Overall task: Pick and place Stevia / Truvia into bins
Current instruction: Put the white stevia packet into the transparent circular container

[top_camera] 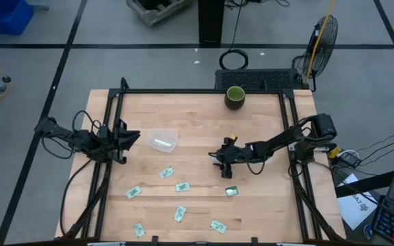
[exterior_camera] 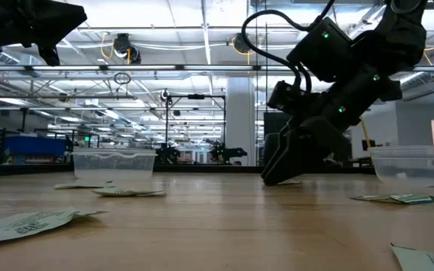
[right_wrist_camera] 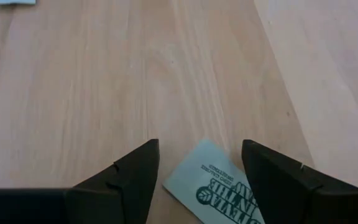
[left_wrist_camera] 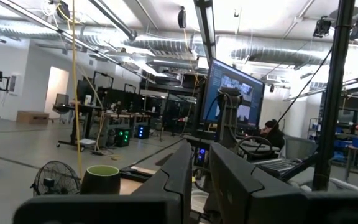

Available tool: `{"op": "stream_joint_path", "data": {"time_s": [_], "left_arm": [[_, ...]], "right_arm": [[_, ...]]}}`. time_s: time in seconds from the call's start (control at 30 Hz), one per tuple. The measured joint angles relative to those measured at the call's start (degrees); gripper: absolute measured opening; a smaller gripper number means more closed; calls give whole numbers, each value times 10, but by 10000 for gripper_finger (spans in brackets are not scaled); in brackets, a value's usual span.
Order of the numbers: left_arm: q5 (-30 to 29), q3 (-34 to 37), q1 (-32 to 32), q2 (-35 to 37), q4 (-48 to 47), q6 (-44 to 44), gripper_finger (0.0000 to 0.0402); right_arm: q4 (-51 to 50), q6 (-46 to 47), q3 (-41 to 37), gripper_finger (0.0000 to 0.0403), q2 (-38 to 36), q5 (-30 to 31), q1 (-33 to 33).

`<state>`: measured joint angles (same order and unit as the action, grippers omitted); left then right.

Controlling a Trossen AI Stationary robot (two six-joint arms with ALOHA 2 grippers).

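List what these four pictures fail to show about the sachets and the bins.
1. Sachet lying between the fingers of the open right claw: the right wrist view's bottom edge cuts off its near end and part of its print.
2. Contents of the clear bin: too small to tell in the high view.
3. Left claw, waiting near that bin: its wrist view looks into the room and shows no sachets.

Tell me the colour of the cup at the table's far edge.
Dark green cup, clearest in the high view.
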<state>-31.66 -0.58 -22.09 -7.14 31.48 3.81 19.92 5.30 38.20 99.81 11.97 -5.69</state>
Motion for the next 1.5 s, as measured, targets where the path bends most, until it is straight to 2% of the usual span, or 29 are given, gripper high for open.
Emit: {"op": "stream_joint_path", "data": {"time_s": [0.23,0.47,0.9,1.07,1.3,1.43,1.5], "left_arm": [[0,0,0,0,-1,0,63],[0,0,0,0,-2,1,63],[0,0,0,0,-2,5,63],[0,0,0,0,-2,5,63],[0,0,0,0,-3,8,63],[-1,0,0,0,-5,7,63],[-2,0,0,0,-5,7,63]], "right_arm": [[-78,11,0,204,-33,2,0],[-89,35,-1,186,-36,1,0],[-83,20,-2,61,-36,2,0],[-67,-11,-4,27,-47,5,0],[-81,-15,-3,4,-136,2,-2],[-139,-9,-2,6,-205,7,-13],[-198,16,-2,8,-243,31,-23]]}}
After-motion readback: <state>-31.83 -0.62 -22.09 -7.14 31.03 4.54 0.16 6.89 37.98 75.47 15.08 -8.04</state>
